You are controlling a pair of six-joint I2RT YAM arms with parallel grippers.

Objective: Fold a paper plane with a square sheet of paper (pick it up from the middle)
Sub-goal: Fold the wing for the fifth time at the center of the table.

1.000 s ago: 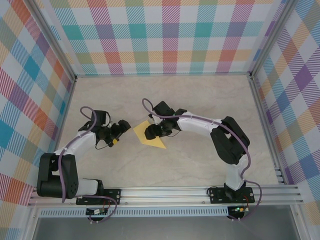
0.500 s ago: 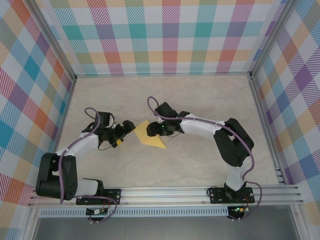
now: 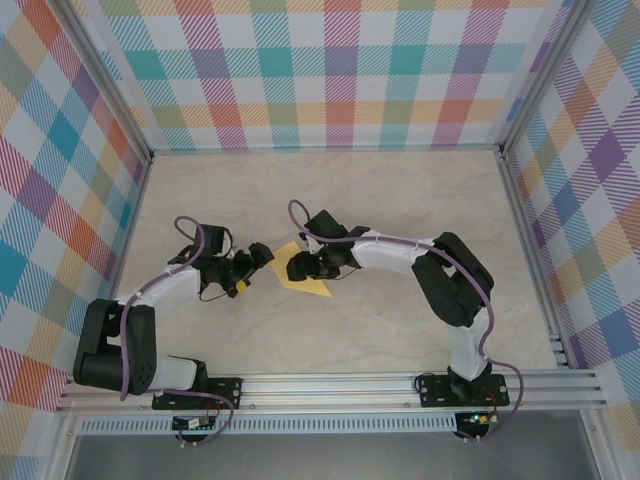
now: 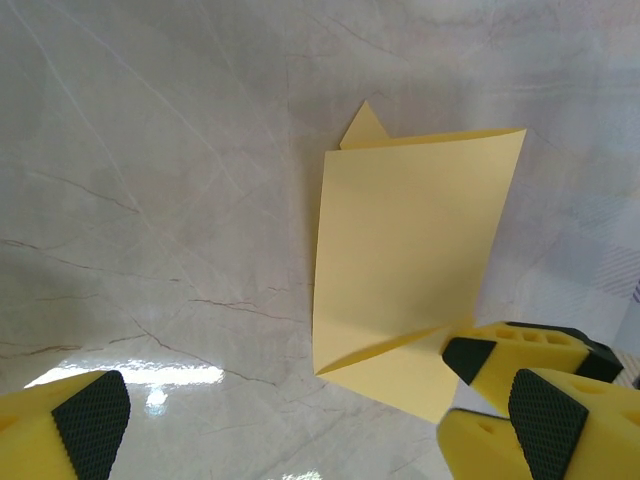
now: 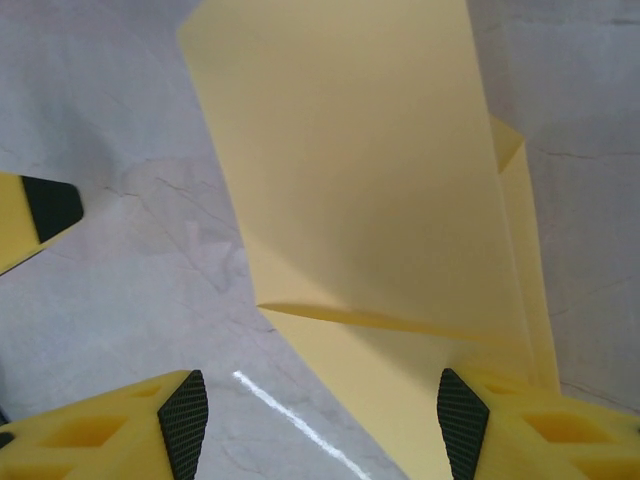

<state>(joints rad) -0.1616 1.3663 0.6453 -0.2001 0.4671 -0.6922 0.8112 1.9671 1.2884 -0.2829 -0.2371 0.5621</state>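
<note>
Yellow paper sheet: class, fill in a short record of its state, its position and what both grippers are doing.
paper: square sheet of paper, folded over, not lying fully flat
position: on the table, between the two grippers
left gripper: open, one finger near the sheet's corner
right gripper: open, over one end of the sheet

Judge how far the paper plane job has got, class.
Done: the thin yellow paper sheet lies on the grey marbled table, creased, with one flap raised. In hand: the open right fingers straddle one edge; the left fingers stand open beside it. Left: no pointed dart shape yet.
</note>
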